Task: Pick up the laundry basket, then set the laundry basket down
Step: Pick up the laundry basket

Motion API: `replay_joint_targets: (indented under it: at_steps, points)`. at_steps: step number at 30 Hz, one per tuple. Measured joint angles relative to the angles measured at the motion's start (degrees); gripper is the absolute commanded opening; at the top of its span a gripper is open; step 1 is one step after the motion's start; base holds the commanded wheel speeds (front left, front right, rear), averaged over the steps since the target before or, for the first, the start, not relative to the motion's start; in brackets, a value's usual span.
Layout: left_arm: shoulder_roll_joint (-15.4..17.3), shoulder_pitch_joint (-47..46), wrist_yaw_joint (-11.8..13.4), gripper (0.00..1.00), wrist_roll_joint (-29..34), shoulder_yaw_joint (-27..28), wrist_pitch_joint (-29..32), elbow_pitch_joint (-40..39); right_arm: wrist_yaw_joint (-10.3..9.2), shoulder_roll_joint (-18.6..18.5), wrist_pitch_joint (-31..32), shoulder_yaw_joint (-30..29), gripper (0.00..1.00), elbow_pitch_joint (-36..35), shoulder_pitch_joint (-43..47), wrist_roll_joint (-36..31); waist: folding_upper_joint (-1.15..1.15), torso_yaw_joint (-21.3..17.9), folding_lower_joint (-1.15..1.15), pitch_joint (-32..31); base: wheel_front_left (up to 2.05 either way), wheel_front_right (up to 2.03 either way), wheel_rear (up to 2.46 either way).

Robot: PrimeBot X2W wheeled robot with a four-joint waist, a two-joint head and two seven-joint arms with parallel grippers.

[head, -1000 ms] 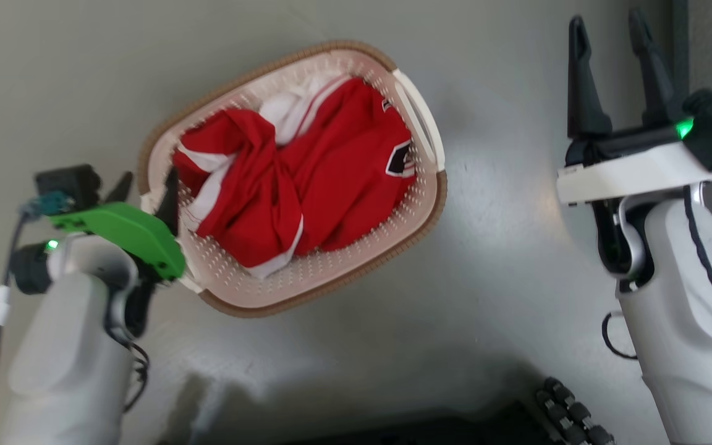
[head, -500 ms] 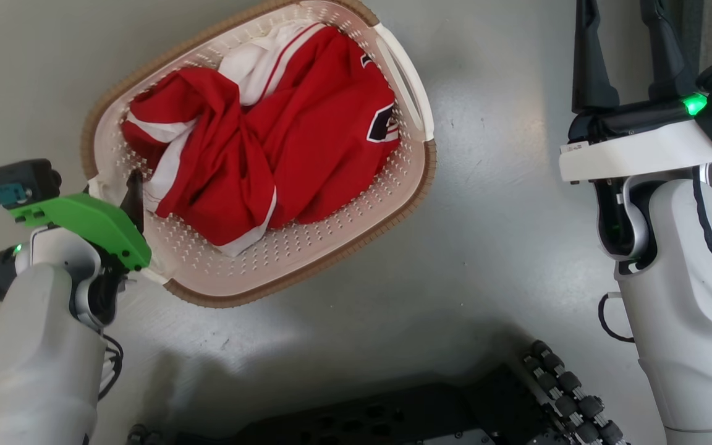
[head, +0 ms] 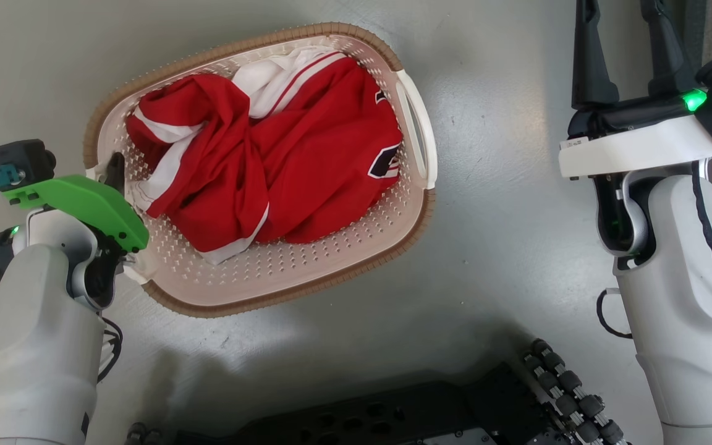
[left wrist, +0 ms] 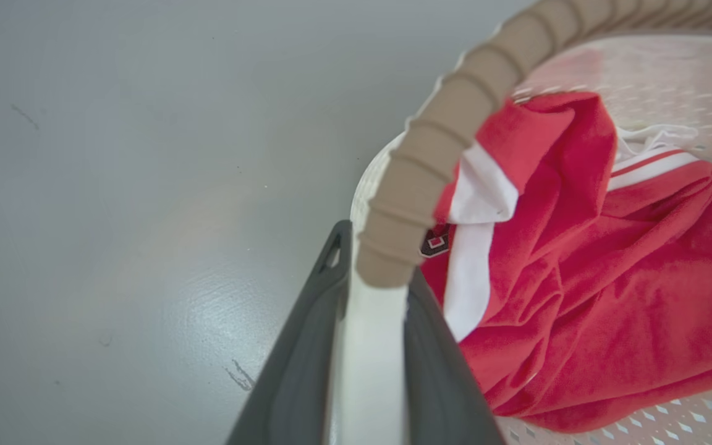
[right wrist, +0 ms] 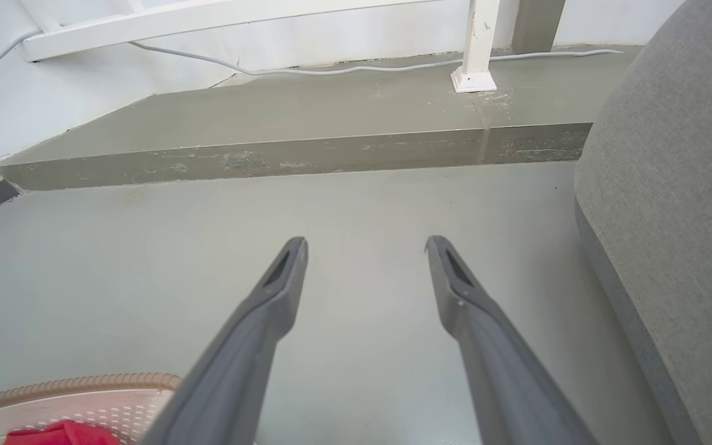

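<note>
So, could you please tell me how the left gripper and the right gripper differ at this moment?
The left gripper is shut on the handle of the laundry basket; the right gripper is open, holding nothing. The left gripper touches the basket; the right gripper stands apart, above the floor. The left mount is green, the right mount white. Both have long dark fingers.

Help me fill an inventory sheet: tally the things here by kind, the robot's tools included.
Laundry basket: 1
Red and white clothing bundle, lying in the basket: 1
Tools: 2 (left tool shut on the basket, right tool open)
Total: 4
</note>
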Motion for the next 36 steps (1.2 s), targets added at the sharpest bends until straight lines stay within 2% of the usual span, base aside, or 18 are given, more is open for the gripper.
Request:
replay_joint_targets:
  at_steps: [13,19,36]
  points:
    - [-0.41,-4.99,-0.99,0.0,0.27,-0.82,-1.21,2.52,0.38,0.59,0.0,-0.92,1.0,0.9,-0.01,-0.04,0.0,0.15,0.0,-0.73,0.0,0.0,0.0]
    - [0.7,-6.82,-1.54,0.0,2.05,-3.09,-1.19,4.22,0.79,0.81,0.0,-1.15,1.0,1.02,-0.02,-0.09,0.0,-0.06,0.0,-1.08,0.0,0.0,0.0]
    - [2.12,-10.37,-2.44,0.0,3.05,-4.44,0.07,9.23,1.45,1.15,0.0,-1.51,1.0,1.51,-0.01,-0.27,0.0,-1.31,0.0,-1.68,0.0,0.0,0.0]
